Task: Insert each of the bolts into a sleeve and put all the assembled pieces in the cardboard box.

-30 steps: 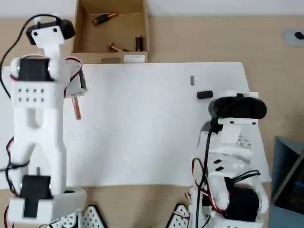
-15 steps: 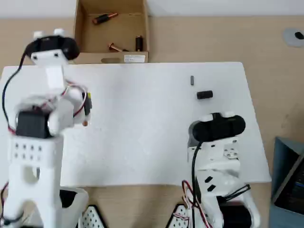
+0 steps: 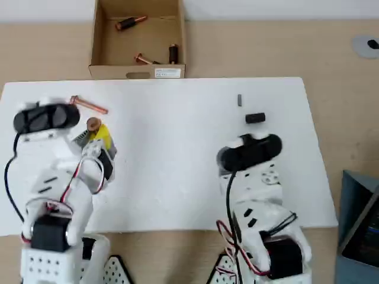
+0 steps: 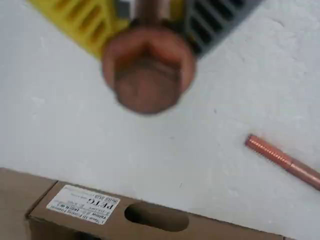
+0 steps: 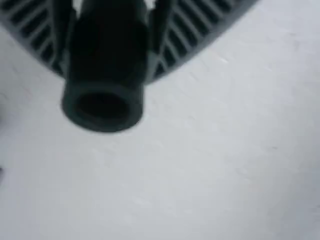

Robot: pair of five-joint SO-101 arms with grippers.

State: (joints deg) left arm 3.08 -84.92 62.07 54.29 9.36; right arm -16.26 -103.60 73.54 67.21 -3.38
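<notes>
High view: a tan wooden surface (image 3: 249,50) lies under a white sheet (image 3: 177,171). The cardboard box (image 3: 118,71) stands at the sheet's far edge, its white label (image 3: 167,73) too small to read. A loose bolt (image 3: 89,105) lies beside the left claw (image 3: 96,131), and a spare sleeve (image 3: 254,118) lies near the right arm.

Left wrist view: that claw is clamped on a bolt (image 4: 148,75), head toward the camera.

Right wrist view: the right claw (image 5: 112,20) is clamped on a black sleeve (image 5: 104,85) over the sheet.

Bolt (image 3: 89,105) lies on mat (image 3: 177,171) before cardboard box (image 3: 118,72).
</notes>
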